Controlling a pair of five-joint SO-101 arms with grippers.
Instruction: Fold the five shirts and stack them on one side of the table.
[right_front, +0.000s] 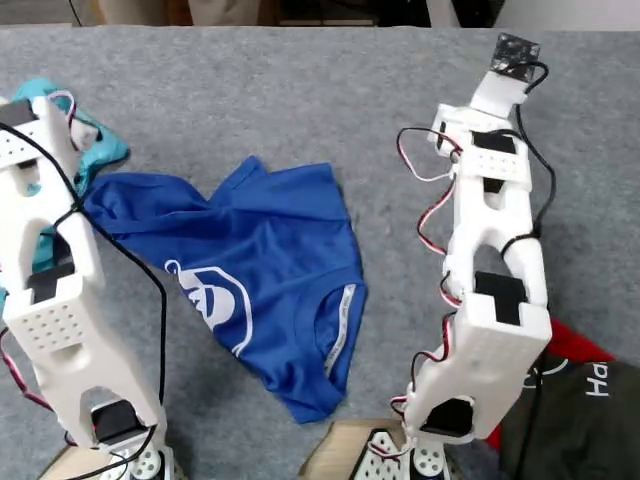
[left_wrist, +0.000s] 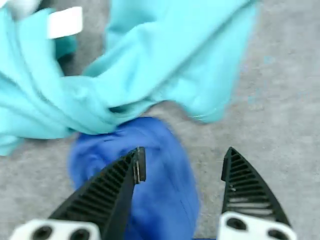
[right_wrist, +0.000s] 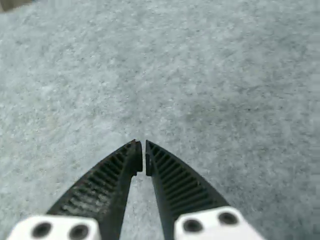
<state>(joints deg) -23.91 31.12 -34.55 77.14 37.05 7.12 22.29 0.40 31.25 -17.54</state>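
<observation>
The blue shirt (right_front: 280, 250) lies spread and rumpled, printed side up, on the grey table (right_front: 300, 90). A teal shirt (right_front: 100, 148) is bunched against the blue shirt's sleeve on the left arm's side and overlaps its edge. The left gripper (left_wrist: 184, 167) hangs just above that blue sleeve with its jaws wide apart, holding nothing. The right gripper (right_wrist: 145, 157) is well apart from the blue shirt, over bare table, with its jaws drawn together and nothing between them. Beyond the right arm's base from the blue shirt lie a red shirt (right_front: 578, 345) and what looks like a dark one (right_front: 575, 415), partly hidden.
</observation>
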